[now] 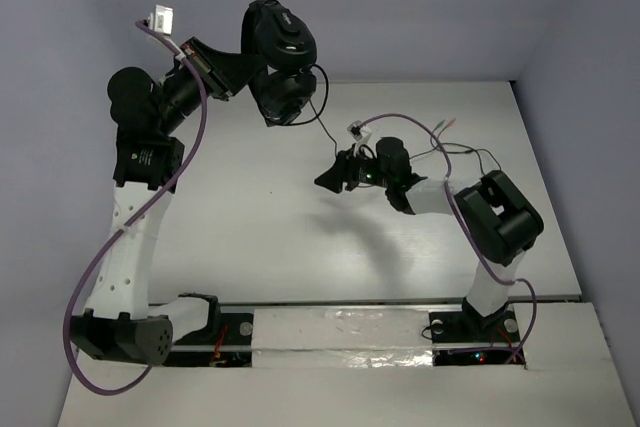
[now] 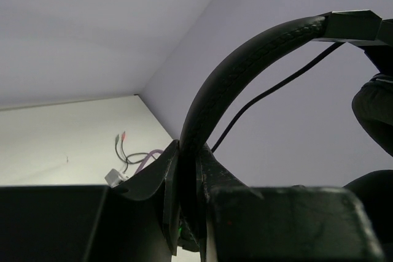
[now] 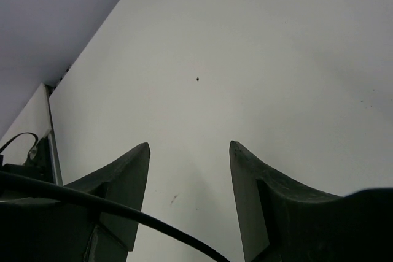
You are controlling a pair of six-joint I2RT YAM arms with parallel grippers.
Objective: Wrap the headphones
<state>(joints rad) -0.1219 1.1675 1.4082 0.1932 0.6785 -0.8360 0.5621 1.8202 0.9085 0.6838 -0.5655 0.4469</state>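
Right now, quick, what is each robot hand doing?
Left gripper: closed on the headphones, at the headband.
Right gripper: open, the headphone cable across its jaws.

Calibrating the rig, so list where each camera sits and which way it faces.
Top external: above and behind the bases, looking down at the table; both arms show, left gripper holding the headphones aloft.
Left wrist: on the lifted left arm, facing along its fingers, shut on the headband, toward the walls.
Right wrist: above the table, facing across it between its open right gripper fingers.
Shared: top and left wrist both show the headphones.
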